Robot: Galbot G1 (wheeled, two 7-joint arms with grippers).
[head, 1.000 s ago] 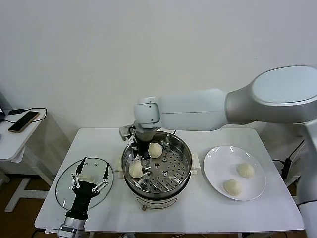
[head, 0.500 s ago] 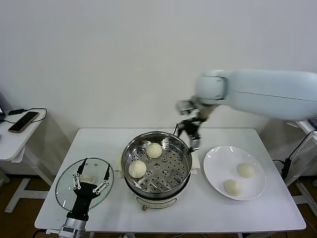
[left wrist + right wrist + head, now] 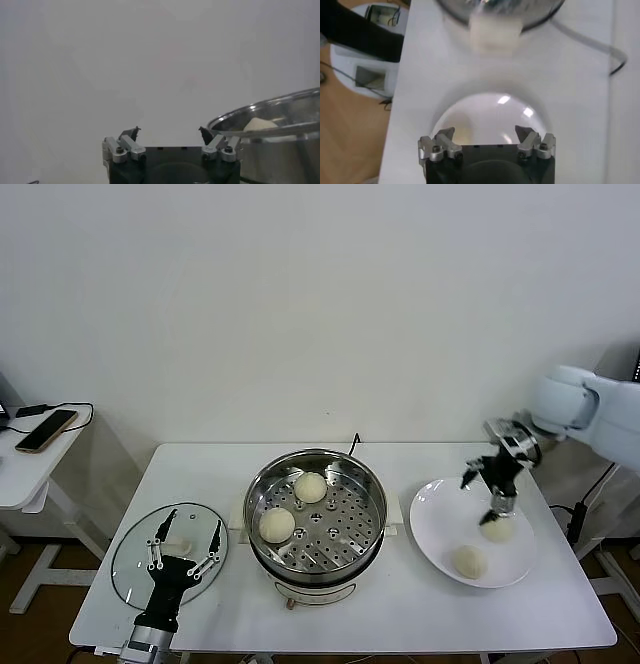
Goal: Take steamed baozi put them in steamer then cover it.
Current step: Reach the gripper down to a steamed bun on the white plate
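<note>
The steamer [image 3: 360, 484] stands mid-table with two steamed baozi in it, one at the back [image 3: 311, 487] and one at the left [image 3: 276, 525]. Two more baozi [image 3: 497, 529] [image 3: 469, 561] lie on the white plate [image 3: 440, 514] to its right. My right gripper [image 3: 483, 492] hangs open and empty well above the plate, over the farther bun. Its wrist view shows the open gripper [image 3: 486, 131] above the plate [image 3: 490, 107]. My left gripper [image 3: 187, 529] rests open over the glass lid [image 3: 130, 559]. In the left wrist view the gripper [image 3: 169, 131] faces the wall, with the steamer rim [image 3: 270, 107] off to the right.
The lid lies flat at the table's front left. A small side table with a phone [image 3: 47, 429] and a cable stands off to the left. The steamer's white side handle [image 3: 495, 30] lies between pot and plate.
My right arm rose out of the steamer, leaving a bun at its left side, and swung right to hover over the plate. The left arm stayed put.
</note>
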